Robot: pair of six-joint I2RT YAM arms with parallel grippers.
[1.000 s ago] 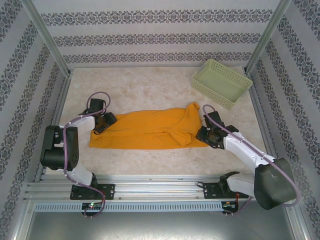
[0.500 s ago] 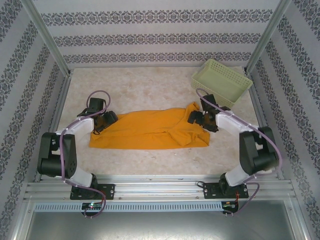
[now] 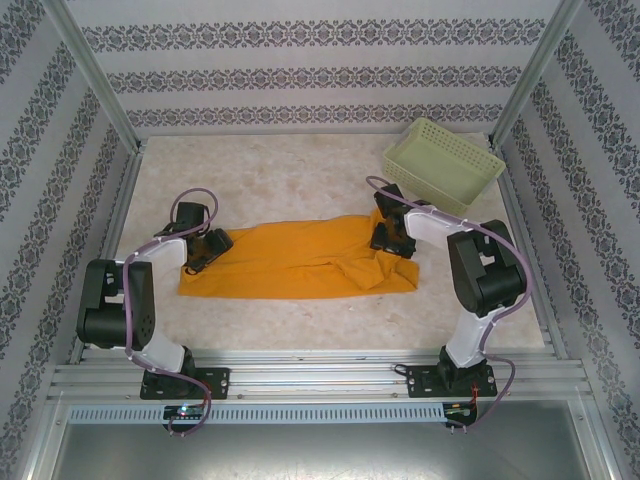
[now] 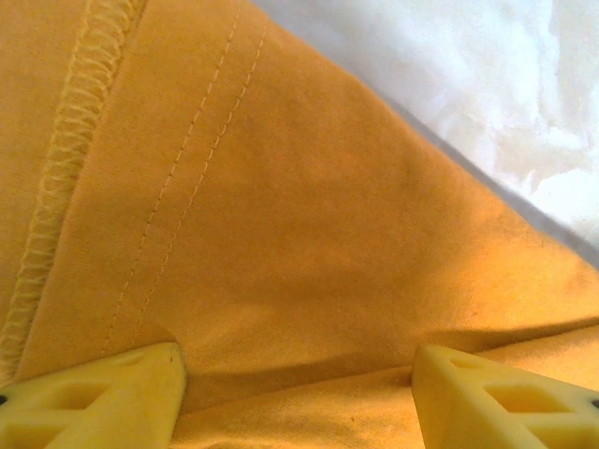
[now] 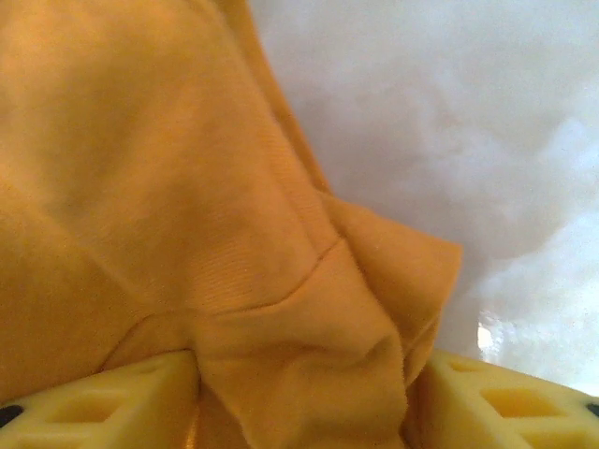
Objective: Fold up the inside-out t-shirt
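Note:
The inside-out t-shirt (image 3: 300, 262) is an orange-yellow band lying flat across the middle of the table, with a bunched sleeve end at the right. My left gripper (image 3: 210, 243) sits at the shirt's left end. In the left wrist view its yellow fingers (image 4: 103, 398) stand wide apart, open, with smooth cloth (image 4: 309, 215) and a stitched hem lying under them. My right gripper (image 3: 385, 238) is at the shirt's far right corner. In the right wrist view it (image 5: 304, 383) is closing on a bunched fold of the cloth (image 5: 140, 187) that fills the gap between both fingers.
A pale green lattice basket (image 3: 443, 165) stands at the back right, just behind the right arm. The marbled tabletop (image 3: 280, 175) is ringed by metal frame posts and patterned walls. Bare table lies behind and in front of the shirt.
The right arm swung from the shirt's near right corner up to its far right corner, opened wide on the way, and is now closing on the cloth. The left gripper barely moved.

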